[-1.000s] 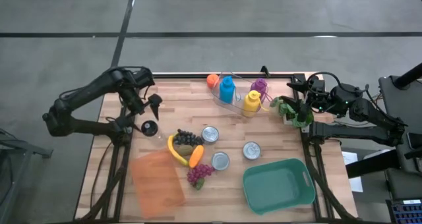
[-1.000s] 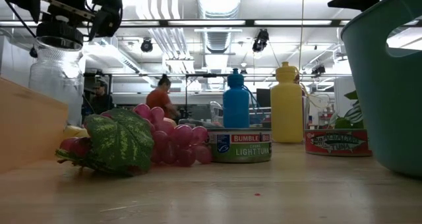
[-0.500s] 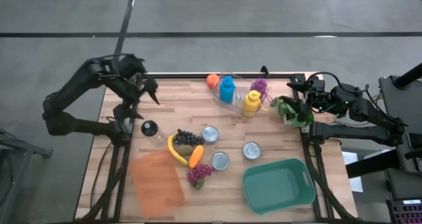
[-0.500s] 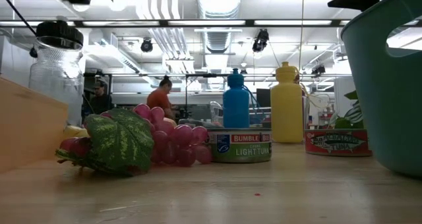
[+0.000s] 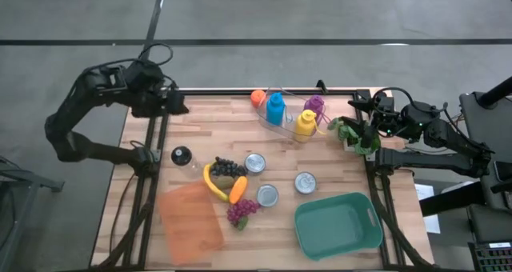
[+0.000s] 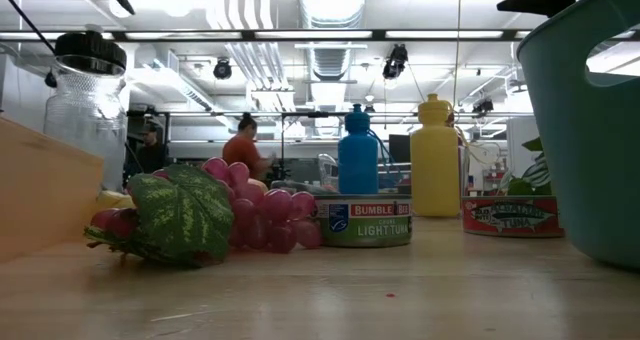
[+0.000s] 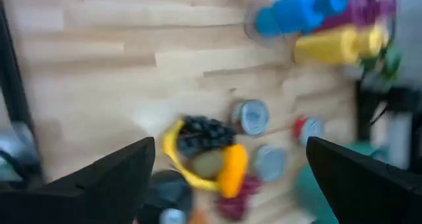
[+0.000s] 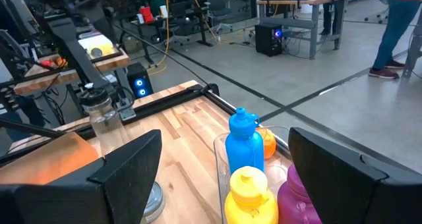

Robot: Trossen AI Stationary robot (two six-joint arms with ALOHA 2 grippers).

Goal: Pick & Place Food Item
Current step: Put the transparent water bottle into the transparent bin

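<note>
A banana, dark grapes, an orange carrot and red grapes lie bunched mid-table. A glass jar with a black lid stands upright to their left. My left gripper is open at the table's far left corner, high above the wood; its wrist view looks down on the food pile. My right gripper is open at the right edge, beside leafy greens. A teal bin sits at the near right.
Three cans stand between the food and the bin. Blue, yellow and purple bottles and an orange fruit fill a clear tray at the far edge. An orange cutting board lies near left.
My left gripper has risen from just above the jar's lid and drawn back toward the table's far left corner, leaving the low view almost entirely. The jar has stayed upright where it was. The right arm has kept still.
</note>
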